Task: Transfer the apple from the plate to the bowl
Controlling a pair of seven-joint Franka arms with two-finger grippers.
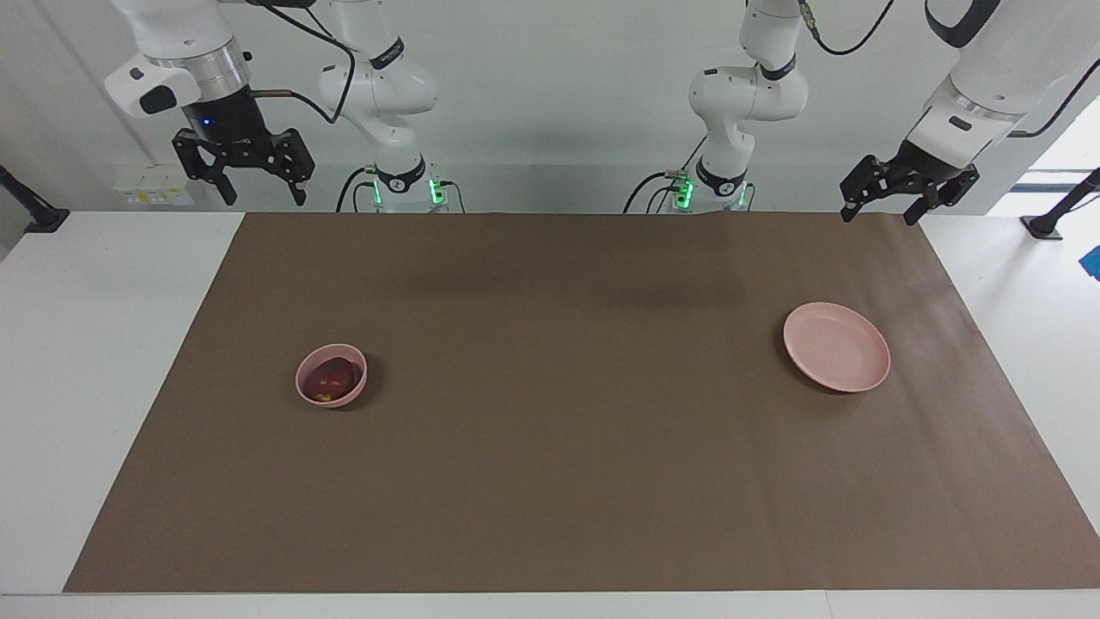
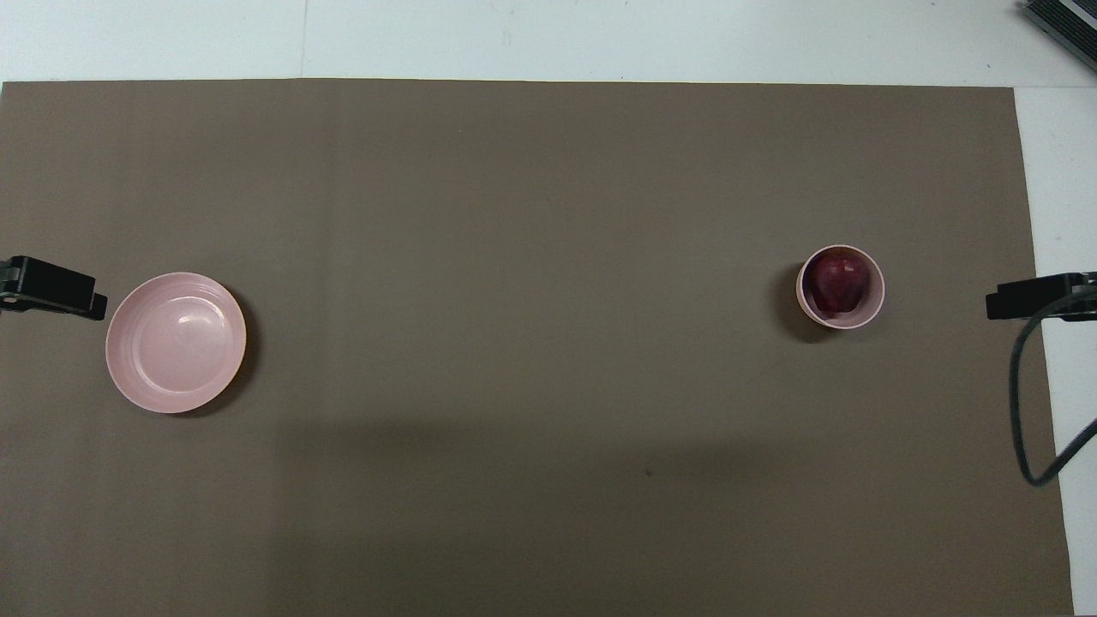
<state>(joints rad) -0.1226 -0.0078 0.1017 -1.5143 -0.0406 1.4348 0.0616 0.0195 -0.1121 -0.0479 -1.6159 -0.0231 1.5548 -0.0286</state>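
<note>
On the brown mat (image 1: 550,481) covering the white surface (image 1: 94,361) rest three task items: one apple, one bowl and one plate.

Item positions:
- One bowl (image 1: 331,376), small, deep and pale pink, stands toward the right arm's end of the surface.
- One apple (image 1: 331,378), dark red with a yellowish patch, sits inside the bowl. In the overhead view the apple (image 2: 836,284) fills most of the bowl (image 2: 867,310).
- One plate (image 1: 836,346), flat, shallow and pale pink, lies toward the left arm's end of the surface, well apart from the bowl. Nothing lies on the plate (image 2: 176,343).

Arm positions, two arms in total:
- The right gripper (image 1: 258,196) hangs raised over the robots' edge of the surface, at the mat's corner on the right arm's end. Its two fingers (image 1: 228,191) stand wide apart and hold nothing. In the overhead view only one tip of the right gripper (image 2: 1033,300) shows at the frame edge, together with a dark cable (image 2: 1024,411).
- The left gripper (image 1: 876,211) hangs raised over the robots' edge of the surface, at the mat's corner on the left arm's end. Its two fingers (image 1: 849,212) stand wide apart and hold nothing. In the overhead view its tip (image 2: 51,287) appears just beside the plate's rim, but the facing view shows it high above the surface and clear of the plate.

Neither gripper touches any item.
</note>
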